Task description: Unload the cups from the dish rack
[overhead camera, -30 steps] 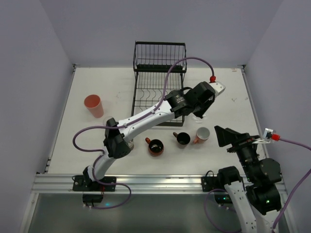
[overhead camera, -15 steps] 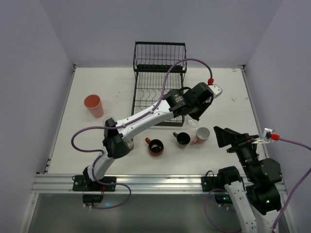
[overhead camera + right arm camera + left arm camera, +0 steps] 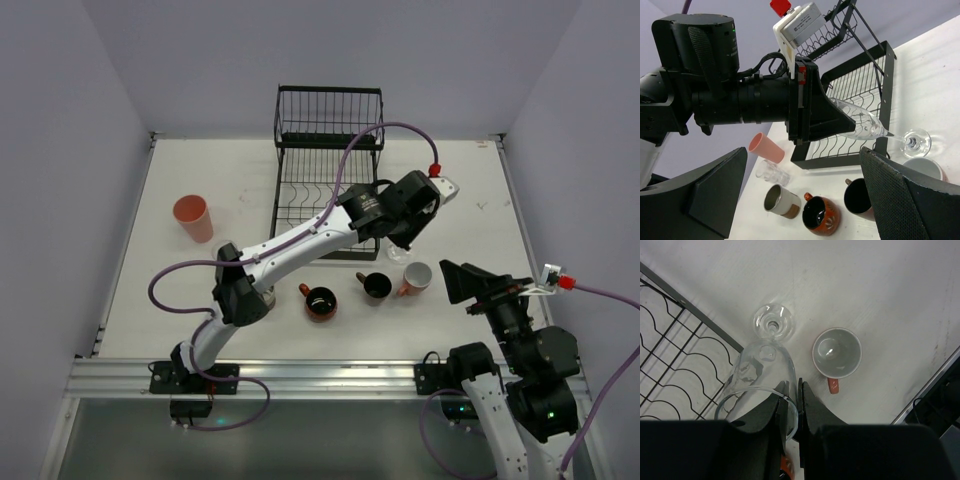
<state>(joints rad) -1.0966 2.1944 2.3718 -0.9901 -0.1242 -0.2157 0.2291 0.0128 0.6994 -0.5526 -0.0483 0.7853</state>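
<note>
Cups sit spaced out along the near half of the surface (image 3: 180, 320), which reads as a set-down zone kept away from the wire frame. Farthest left stands the salmon tumbler (image 3: 192, 218), alone. The right wrist view then shows a short clear glass (image 3: 772, 173) and the white-and-brown cup (image 3: 780, 200) side by side. After them come the orange-red handled cup (image 3: 320, 301), the dark brown mug (image 3: 376, 285) and the pink mug (image 3: 416, 277), all mouth up. Behind this row the dish rack (image 3: 328, 120) shows no cup in either tier. Just off its right edge, the left tool (image 3: 792, 390) is clenched on the rim of a stemmed clear glass (image 3: 762, 365), one finger inside the bowl and one outside. That is probably because the thin stem offers a poorer hold. The glass hangs tilted with its foot lowest, over bare surface between the rack frame and the pink mug. Whether the foot touches down cannot be told. It looks like the last piece being placed, and it needs righting before release or it may tip toward the mug. Far right, the right tool (image 3: 465, 283) hangs released and empty, well apart from the cups, likely parked out of the way.
</note>
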